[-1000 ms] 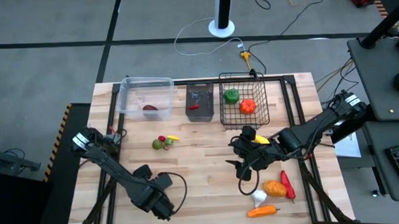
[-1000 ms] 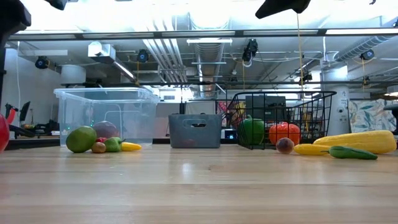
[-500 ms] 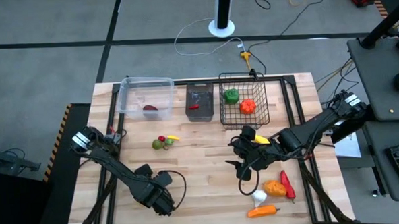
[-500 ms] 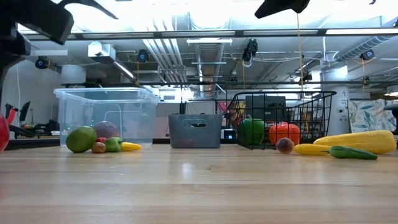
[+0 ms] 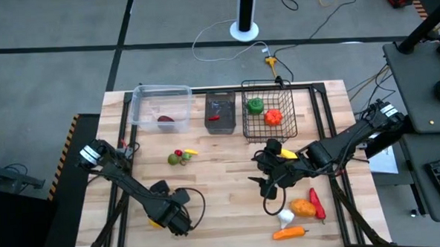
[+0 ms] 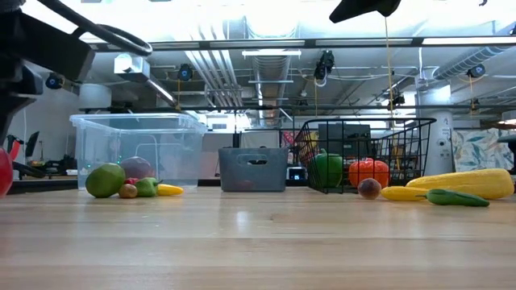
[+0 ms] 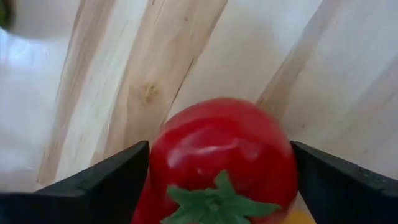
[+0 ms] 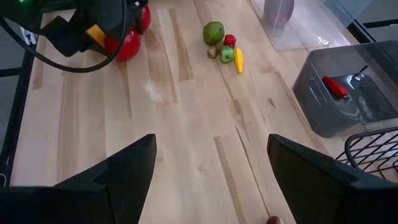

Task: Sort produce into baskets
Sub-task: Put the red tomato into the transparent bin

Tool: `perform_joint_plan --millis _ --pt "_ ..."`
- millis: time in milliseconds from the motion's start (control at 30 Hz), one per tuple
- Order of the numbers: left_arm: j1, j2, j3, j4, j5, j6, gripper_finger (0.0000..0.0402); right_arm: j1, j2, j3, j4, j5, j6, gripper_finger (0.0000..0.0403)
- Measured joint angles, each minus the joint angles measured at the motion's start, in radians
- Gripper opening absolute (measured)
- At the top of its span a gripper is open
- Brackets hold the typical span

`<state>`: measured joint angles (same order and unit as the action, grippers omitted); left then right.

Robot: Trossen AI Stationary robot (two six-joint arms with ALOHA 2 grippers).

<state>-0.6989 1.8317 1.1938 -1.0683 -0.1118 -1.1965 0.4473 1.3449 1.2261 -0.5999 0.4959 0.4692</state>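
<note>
My left gripper (image 5: 173, 217) is near the table's front left, closing on a red tomato (image 7: 221, 162) with a green calyx. The tomato also shows in the right wrist view (image 8: 127, 45). An orange-yellow piece (image 5: 156, 223) lies right beside it. My right gripper (image 5: 268, 184) hangs open and empty right of the table's centre, above bare wood. At the back stand a clear tub (image 5: 139, 105), a dark bin (image 5: 220, 101) and a wire basket (image 5: 288, 126). A small cluster of produce (image 5: 180, 156) lies in front of the tub. My left gripper has the tomato between its two fingers, one on its left flank (image 7: 154, 163) and one on its right flank (image 7: 290, 163). The fingers come from above, slanting down, with the calyx turned toward the wrist. Whether the tomato's underside is on the table does not show.
The tub holds a dark red piece (image 5: 165, 121), the bin a red chili (image 5: 214, 117), the wire basket a green pepper (image 5: 255, 105) and an orange-red one (image 5: 273, 117). Garlic (image 5: 286, 217), an orange pepper (image 5: 303, 207), a red chili (image 5: 317, 205) and a carrot (image 5: 290, 232) lie front right.
My left arm has shifted a little at the front left. More of it now shows at the low view's upper left, and the orange-yellow piece beside the gripper has come into sight from above. My right arm has kept still.
</note>
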Motion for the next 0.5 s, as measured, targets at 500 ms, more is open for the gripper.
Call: perform_joint_plan --millis 500 --pt "-0.004 0.0 0.114 -0.061 -0.061 0.15 0.0282 0.0 0.0 0.0 0.004 0.002 -0.01 0.0292"
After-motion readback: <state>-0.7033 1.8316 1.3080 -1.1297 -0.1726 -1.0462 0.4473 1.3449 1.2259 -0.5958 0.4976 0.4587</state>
